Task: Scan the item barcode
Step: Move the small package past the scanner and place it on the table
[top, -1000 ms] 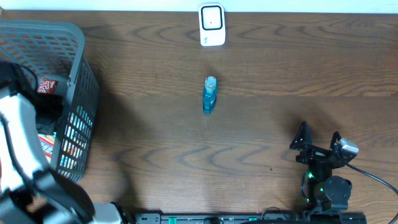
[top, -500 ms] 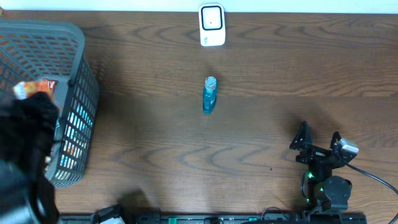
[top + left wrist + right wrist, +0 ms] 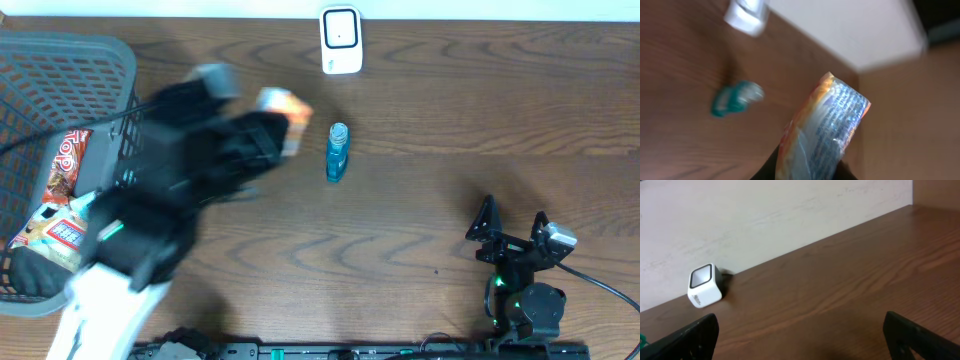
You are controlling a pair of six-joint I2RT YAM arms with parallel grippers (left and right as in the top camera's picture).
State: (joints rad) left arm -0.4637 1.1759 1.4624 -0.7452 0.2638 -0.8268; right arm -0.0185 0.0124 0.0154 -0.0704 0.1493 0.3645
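Two arms shared one wide wooden surface (image 3: 450, 120), and a grey basket (image 3: 70, 42) filled its far left end with more snack packs (image 3: 62, 228) lying inside. Across the basket's near corner reached the left arm (image 3: 150, 220), a dark smear in the overhead view. Its left pincer (image 3: 262, 135) was clamped on an orange and white packet (image 3: 283, 108), held clear of the wood. Low on the other side, the right pincer (image 3: 513, 222) sat idle with its jaws wide apart and nothing between them.

From the packet, the white scanner (image 3: 341, 40) stood at the far edge, farther from the robot and a little to its right, near but not touching. A small blue bottle (image 3: 337, 152) stood upright just to the right of the packet. The left arm was clearly the nearer one, so the presenting would likely fall to it.

In the left wrist view the packet (image 3: 825, 127) ran lengthwise away from the jaws, one crinkled face showing fine print. No barcode could be made out there, and the other faces were hidden. The scanner's window was plain to see in the overhead view.
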